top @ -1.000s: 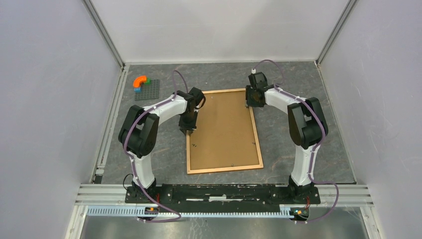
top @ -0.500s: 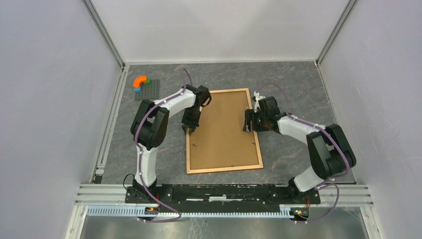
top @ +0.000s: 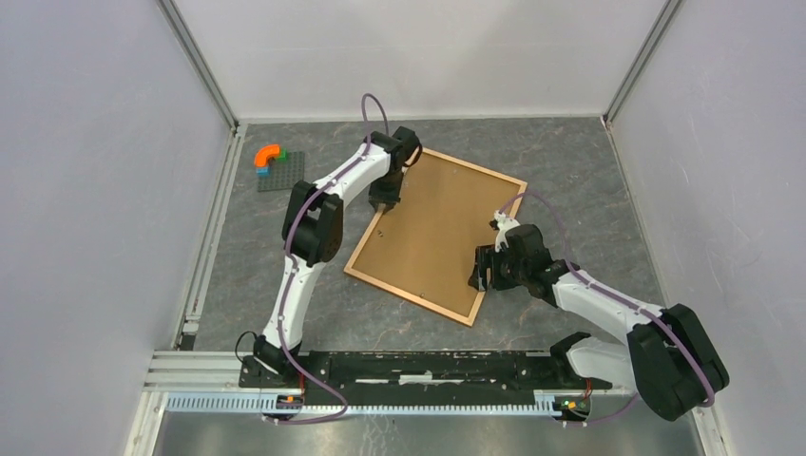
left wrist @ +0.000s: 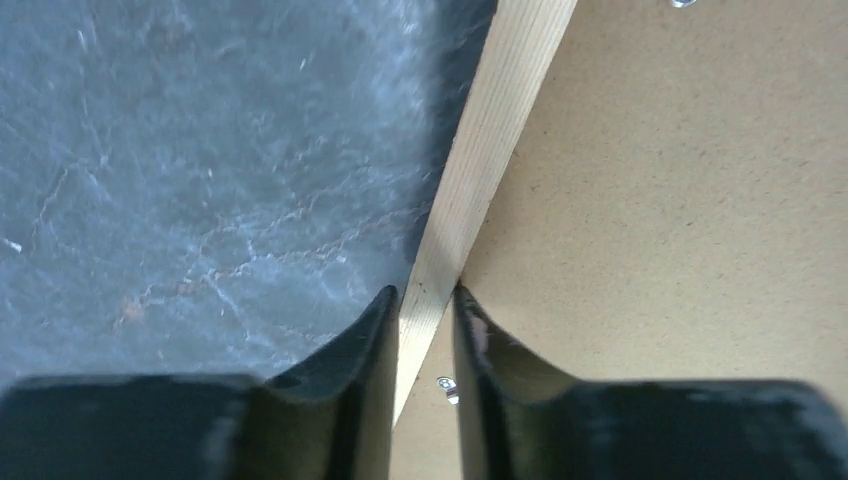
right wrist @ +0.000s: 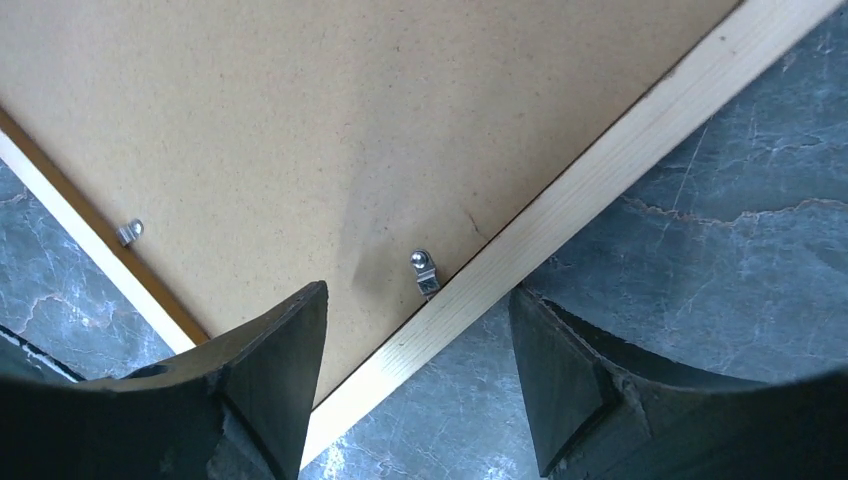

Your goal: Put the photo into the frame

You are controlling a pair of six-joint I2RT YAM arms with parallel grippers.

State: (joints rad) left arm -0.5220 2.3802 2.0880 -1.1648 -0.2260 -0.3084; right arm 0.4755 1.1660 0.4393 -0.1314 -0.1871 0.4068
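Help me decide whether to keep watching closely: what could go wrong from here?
The left end effector pinches only a thin rail of the frame, so it may slip off. The right end effector is open astride the frame's edge beside a metal clip. Closing there could snag the clip.

A dark grey surface [top: 589,180] with pale marbled veins spreads between white wall panels [top: 418,57] that are joined at the far corners by slanting aluminium posts [top: 200,62]. Near the far left corner a small dark grey studded baseplate [top: 285,173] lies flat. An orange curved brick [top: 269,152] stands on its far left part, with a blue brick [top: 260,172] at its left foot and a green piece [top: 282,163] just beside it. Along the near edge runs a silver rail [top: 190,366] bearing a black plate [top: 428,366], with a slotted grey duct [top: 418,404] in front.
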